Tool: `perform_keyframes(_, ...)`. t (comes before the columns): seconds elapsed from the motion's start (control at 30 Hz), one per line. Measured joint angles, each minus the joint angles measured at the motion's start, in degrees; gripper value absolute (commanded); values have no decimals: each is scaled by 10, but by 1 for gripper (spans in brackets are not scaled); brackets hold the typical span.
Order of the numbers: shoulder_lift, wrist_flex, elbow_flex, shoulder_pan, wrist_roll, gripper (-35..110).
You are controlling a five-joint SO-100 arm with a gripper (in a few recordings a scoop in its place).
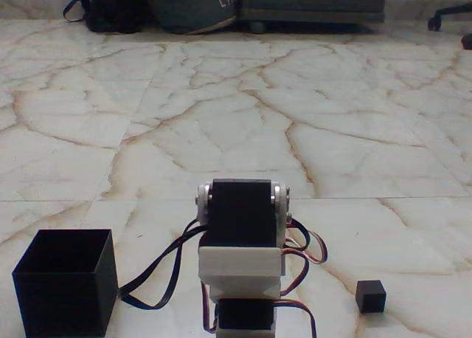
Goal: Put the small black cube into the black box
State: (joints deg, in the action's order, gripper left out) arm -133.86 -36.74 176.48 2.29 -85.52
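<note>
Though tiny, small black cube matte, sharp-edged.

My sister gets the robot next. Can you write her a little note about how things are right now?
Pincer: can't be seen from the fixed view, so whether it is open or shut is unknown; the arm sits folded at the bottom middle.
Small black cube: on the marble floor, lower right, nothing touching it.
Black box: lower left, open top, upright.
Done: nothing yet.
Left: grab the cube, carry it across, drop it in the box.
</note>
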Motion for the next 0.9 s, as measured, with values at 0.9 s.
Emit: perform_keyframes(0.9,0,-1,0,0,-34,3)
